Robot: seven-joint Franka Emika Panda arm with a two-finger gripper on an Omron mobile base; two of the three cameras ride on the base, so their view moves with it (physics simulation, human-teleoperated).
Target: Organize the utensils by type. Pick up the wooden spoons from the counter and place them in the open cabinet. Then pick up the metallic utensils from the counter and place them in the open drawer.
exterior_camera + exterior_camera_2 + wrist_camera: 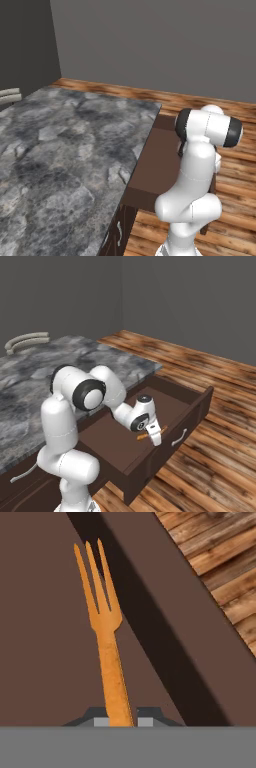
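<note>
I hold an orange fork [104,632] by the end of its handle, my gripper [121,718] pinched narrow around it so the three tines stick straight out ahead of me. In the right base view the same fork [151,433] shows as a short orange stick just below my hand [154,437], over the near right part of the open drawer [197,406]. It looks orange from handle to tines in these pictures, with no silver that I can make out, yet it is a fork and I have it over the drawer, so I take it for one of the metallic utensils. I hold it low, pointing along the brown drawer floor, I judge so that it can be let go flat and not bounce out over the front wall. Whether the tines already touch the floor I cannot tell. The drawer otherwise looks bare: I see only plain brown floor around the fork and one dark band of shadow beside it. The counter [65,150] to the left shows no utensils on the part I can see.
</note>
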